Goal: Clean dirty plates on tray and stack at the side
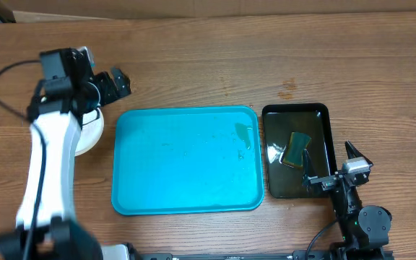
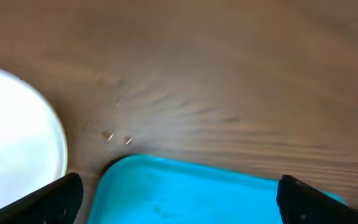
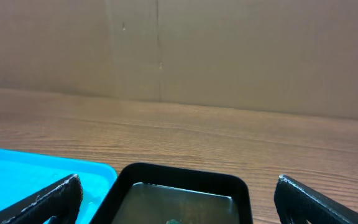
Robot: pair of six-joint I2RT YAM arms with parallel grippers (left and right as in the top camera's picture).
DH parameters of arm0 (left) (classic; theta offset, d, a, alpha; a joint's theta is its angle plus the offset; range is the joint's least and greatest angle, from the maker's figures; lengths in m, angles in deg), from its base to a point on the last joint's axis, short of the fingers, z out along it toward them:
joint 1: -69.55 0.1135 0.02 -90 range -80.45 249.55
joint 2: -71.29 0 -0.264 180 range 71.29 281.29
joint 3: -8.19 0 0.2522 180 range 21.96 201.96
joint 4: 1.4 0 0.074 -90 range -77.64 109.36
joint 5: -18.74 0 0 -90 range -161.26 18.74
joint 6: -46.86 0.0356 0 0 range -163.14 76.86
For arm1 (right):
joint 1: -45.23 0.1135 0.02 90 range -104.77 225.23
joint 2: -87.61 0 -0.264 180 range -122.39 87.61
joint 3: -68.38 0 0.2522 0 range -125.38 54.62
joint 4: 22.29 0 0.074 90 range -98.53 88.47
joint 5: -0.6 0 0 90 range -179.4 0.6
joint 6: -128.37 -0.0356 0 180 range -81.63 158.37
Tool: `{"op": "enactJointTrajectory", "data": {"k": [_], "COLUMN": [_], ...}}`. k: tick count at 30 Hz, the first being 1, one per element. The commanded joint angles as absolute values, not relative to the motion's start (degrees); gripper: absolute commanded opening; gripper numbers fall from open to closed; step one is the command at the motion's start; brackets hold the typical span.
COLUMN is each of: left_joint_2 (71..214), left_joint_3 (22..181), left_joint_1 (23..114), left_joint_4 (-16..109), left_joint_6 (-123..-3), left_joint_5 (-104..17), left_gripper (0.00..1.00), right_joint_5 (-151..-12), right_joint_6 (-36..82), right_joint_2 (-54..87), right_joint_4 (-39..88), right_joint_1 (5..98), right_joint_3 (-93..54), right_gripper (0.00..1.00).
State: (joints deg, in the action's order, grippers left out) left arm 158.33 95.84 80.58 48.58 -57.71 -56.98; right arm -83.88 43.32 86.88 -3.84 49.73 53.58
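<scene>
The turquoise tray (image 1: 186, 159) lies mid-table with no plates on it, only faint wet smears near its right end. A white plate (image 1: 92, 130) sits on the bare wood left of the tray, mostly hidden under my left arm. I cannot tell whether other plates lie beneath it. My left gripper (image 1: 114, 81) is open and empty, above the table just beyond the plate. In the left wrist view the plate (image 2: 14, 137) is at the left, the tray corner (image 2: 191, 186) is below, and the open jaws (image 2: 179, 202) hold nothing. My right gripper (image 1: 332, 162) is open and empty.
A glossy black tray (image 1: 297, 148) holding liquid and a green-yellow sponge (image 1: 295, 148) stands right of the turquoise tray. The right wrist view shows the black tray (image 3: 185, 177), the turquoise tray's corner (image 3: 36, 168) and the open jaws (image 3: 179, 202). A cardboard wall stands behind the table.
</scene>
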Motion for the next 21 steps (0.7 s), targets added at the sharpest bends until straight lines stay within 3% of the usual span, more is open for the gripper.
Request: {"op": "enactJointTrajectory", "data": {"k": [1, 13, 21], "left_joint_2": [148.02, 121.68, 105.48], "left_joint_3": [97.09, 94.36, 77.88], "left_joint_1": [79.62, 74.35, 73.63], "left_joint_4": [48.52, 48.52, 48.54], "left_joint_6": [-56.64, -56.64, -56.64], "left_joint_5": [-57.31, -57.29, -57.29], "left_gripper": [1.0, 1.0, 1.0], "right_joint_5": [-84.17, -84.17, -84.17], "right_joint_6": [43.75, 43.75, 43.78], "right_joint_2": [87.45, 87.45, 87.45], "right_joint_4": [-4.12, -4.12, -4.1], "right_joint_1": [49.38, 49.38, 49.38], "right_joint_3": [54.17, 54.17, 54.17], "right_gripper": [1.0, 1.0, 1.0]}}
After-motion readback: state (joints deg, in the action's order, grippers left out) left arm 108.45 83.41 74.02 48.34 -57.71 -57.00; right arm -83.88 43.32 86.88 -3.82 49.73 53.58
